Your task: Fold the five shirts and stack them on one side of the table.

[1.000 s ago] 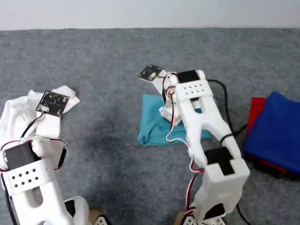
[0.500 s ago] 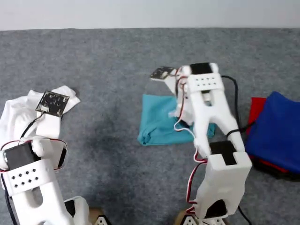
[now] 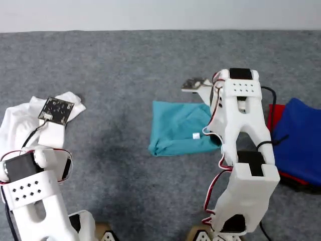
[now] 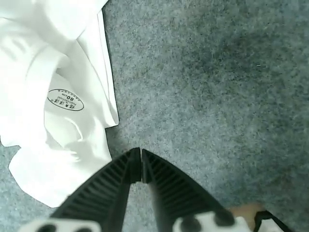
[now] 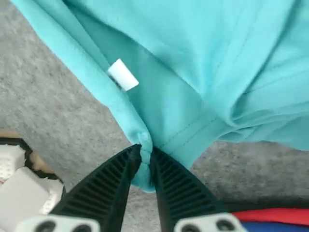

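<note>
**We saw the right gripper [image 5: 146, 155] pinch the folded teal cloth shirt [image 3: 175, 128]**

We looked down at the table with its fuzzy grey cover [image 3: 115, 65]. The teal shirt lay near the middle of it, folded into a rough square. The white plastic right arm [image 3: 243, 125] stood over the side of the shirt nearest the pile. In the right wrist view we saw its two black fingers [image 5: 111, 183] pressed together on a bunched bit of the teal edge. A small white tag [image 5: 123, 76] stuck out of the shirt close to that spot.

A folded dark blue cloth shirt [image 3: 296, 140] lay on top of a red cloth shirt [image 3: 275, 113] at the right arm's side of the table. Just a strip of the red one peeked out. This pile was just beside the teal shirt, and we could not tell if they touched.

On the other side, a crumpled white cloth shirt [image 3: 17, 123] lay in a heap, not folded. The white plastic left arm [image 3: 35, 191] stood over it. The left gripper [image 4: 141, 158] had its black tips closed together with nothing between them. It pointed at the bare grey cover, just beside the white shirt's edge. A round printed mark [image 4: 65, 100] showed on the white cloth.
</note>
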